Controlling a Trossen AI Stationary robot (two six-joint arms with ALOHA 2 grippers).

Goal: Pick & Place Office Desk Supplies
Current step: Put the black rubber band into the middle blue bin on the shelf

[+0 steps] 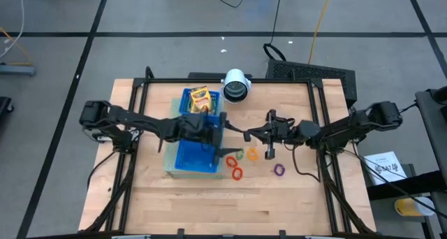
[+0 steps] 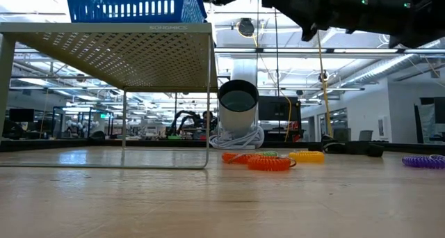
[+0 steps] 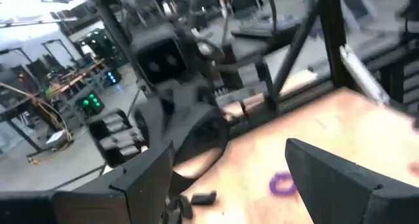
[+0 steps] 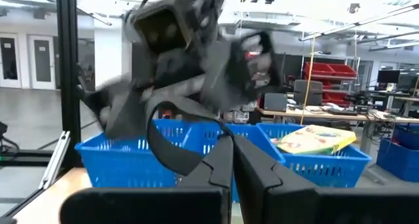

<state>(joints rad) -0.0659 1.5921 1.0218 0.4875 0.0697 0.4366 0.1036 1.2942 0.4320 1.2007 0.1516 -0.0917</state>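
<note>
Thin coloured rings lie on the wooden table right of the blue tray (image 1: 187, 155): green (image 1: 239, 155), orange (image 1: 253, 154), red (image 1: 236, 172) and purple (image 1: 279, 170). A yellow-and-green crayon box (image 1: 200, 99) lies in the tray's far compartment. In the left wrist view, a small black clip (image 3: 203, 199) lies on the table. My left gripper (image 1: 225, 134) hovers open and level over the tray's right edge, pointing right. My right gripper (image 1: 246, 133) faces it from the right, shut on a curved black strap, above the rings. The two tips are close but apart.
The tray stands on a raised perforated metal shelf (image 2: 104, 50). A white round cylinder (image 1: 236, 85) with a dark centre stands just beyond the tray's far right corner. A black box (image 1: 314, 73) sits at the far edge. Bare wood lies toward the near edge.
</note>
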